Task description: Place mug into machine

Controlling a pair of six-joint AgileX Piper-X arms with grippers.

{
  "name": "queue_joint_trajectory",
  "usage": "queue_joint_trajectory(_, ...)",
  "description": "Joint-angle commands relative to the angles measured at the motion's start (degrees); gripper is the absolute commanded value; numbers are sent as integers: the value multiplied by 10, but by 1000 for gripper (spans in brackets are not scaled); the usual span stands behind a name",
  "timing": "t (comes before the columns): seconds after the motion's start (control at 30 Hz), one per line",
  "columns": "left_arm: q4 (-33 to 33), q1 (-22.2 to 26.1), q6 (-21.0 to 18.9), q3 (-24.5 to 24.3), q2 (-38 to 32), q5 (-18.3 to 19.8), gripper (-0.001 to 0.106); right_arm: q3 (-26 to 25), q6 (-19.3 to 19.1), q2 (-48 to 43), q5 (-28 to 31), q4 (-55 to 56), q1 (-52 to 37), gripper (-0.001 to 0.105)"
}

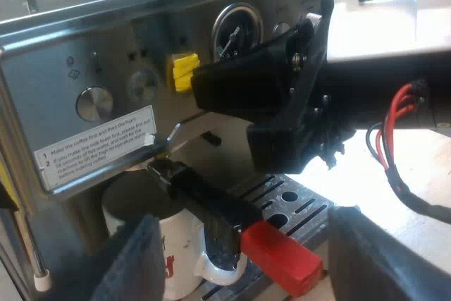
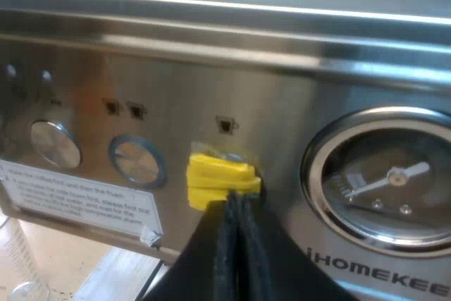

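Observation:
A white mug (image 1: 182,255) with red print stands on the machine's drip tray (image 1: 290,206), under the metal holder locked into the machine's front. The holder's dark handle (image 1: 204,206) reaches out over the mug and ends in red (image 1: 282,259). My left gripper (image 1: 246,248) is open, its fingers wide apart on the near side of the mug, and one finger (image 1: 134,262) hides part of the mug. My right gripper (image 2: 236,206) is shut, its tips against the yellow button (image 2: 217,177) on the panel. That gripper (image 1: 204,89) shows at the yellow button (image 1: 181,72) above the mug.
The espresso machine's steel front (image 1: 63,75) carries round knobs (image 1: 94,102), a white instruction label (image 1: 91,147) and a pressure gauge (image 2: 387,181). A thin steam wand (image 1: 32,259) hangs beside the mug. A light wooden table (image 1: 423,174) shows beyond the tray.

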Motion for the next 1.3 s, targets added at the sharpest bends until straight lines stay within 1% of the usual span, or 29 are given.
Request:
queue_joint_trajectory(0.03,-4,0,-1,-4,-2,4,54,-10,-9,9,28,-40,-24,0)
queue_joint_trajectory(0.13,-4,0,-1,-4,-2,4,54,-10,-9,-1,26,-19,-5,0)
queue_joint_trajectory(0.23,-4,0,-1,-4,-2,4,54,-10,-8,-23,20,49,22,1)
queue_joint_trajectory(0.3,-4,0,-1,-4,-2,4,54,-10,-3,-36,-3,94,34,9)
queue_joint_trajectory(0.33,-4,0,-1,-4,-2,2,54,-10,6,-45,-17,117,41,17)
queue_joint_trajectory(0.37,-4,0,-1,-3,-2,2,54,-10,14,-52,-20,131,47,30)
queue_joint_trajectory(0.4,-4,0,-1,-3,-2,1,54,-10,18,-58,-19,140,50,36)
queue_joint_trajectory(0.47,-4,0,-1,-3,-2,0,54,-10,21,-77,-20,167,60,62)
queue_joint_trajectory(0.53,-4,0,-1,-4,-2,0,54,-10,21,-90,-21,183,64,74)
queue_joint_trajectory(0.67,-4,0,-10,-12,-2,0,54,-10,21,-119,-25,216,68,78)
queue_joint_trajectory(0.7,-4,0,-18,-24,-2,0,54,-10,21,-131,-26,228,68,78)
queue_joint_trajectory(0.77,-4,0,-18,-44,-2,-13,54,-10,21,-150,-26,244,68,78)
queue_joint_trajectory(0.83,4,0,-40,-73,10,-45,54,-10,9,-175,-26,266,68,78)
queue_joint_trajectory(0.9,9,0,-49,-84,17,-59,54,-10,-9,-196,-26,286,63,78)
queue_joint_trajectory(0.97,16,0,-49,-101,31,-69,54,-10,-9,-219,-28,311,47,78)
queue_joint_trajectory(1.03,20,0,-49,-114,40,-74,54,-10,-9,-235,-29,328,27,78)
queue_joint_trajectory(1.13,26,1,-49,-159,92,-96,54,-10,-9,-272,-55,364,-28,78)
queue_joint_trajectory(1.17,26,3,-49,-163,97,-98,54,-10,-9,-280,-66,374,-46,78)
queue_joint_trajectory(1.2,26,12,-49,-182,121,-111,54,-10,-9,-301,-82,390,-77,78)
queue_joint_trajectory(1.23,26,21,-49,-191,134,-114,54,-10,-9,-305,-89,396,-90,78)
queue_joint_trajectory(1.27,27,47,-49,-209,160,-114,54,-10,-9,-326,-107,416,-134,78)
queue_joint_trajectory(1.3,31,64,-53,-217,172,-114,54,-10,-9,-337,-121,431,-161,78)
